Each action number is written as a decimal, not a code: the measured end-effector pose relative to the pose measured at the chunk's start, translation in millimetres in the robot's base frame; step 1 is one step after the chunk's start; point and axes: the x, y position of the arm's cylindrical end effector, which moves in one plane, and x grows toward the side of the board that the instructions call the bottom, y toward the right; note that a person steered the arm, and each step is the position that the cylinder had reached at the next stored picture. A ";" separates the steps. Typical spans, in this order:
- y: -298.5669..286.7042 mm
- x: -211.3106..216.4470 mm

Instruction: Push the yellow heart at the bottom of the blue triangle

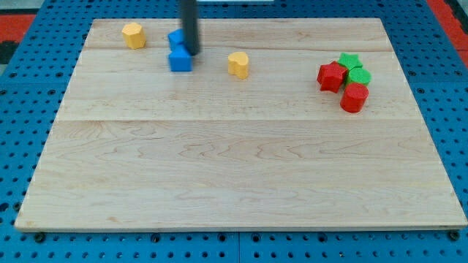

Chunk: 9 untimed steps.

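The yellow heart [238,64] lies on the wooden board [234,168] at the upper middle. Two blue blocks stand to its left. The upper blue block [175,37] is partly hidden by my rod, so I cannot make out its shape. The lower blue block [180,61] looks like a triangle. My tip [191,52] is down at the right edge of the two blue blocks, between them, about a block's width left of the yellow heart and apart from it.
A second yellow block [133,34], roughly hexagonal, sits at the upper left. At the right is a tight cluster: a red star [331,76], a green star [349,60], another green block [359,76] and a red block [354,97].
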 end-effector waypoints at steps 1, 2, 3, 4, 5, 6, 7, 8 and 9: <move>-7.1 0.1; 39.7 5.0; 48.4 -19.3; 129.1 -19.6; 188.2 30.9; 129.0 41.4; 49.2 10.5; -4.9 11.6; 34.2 19.7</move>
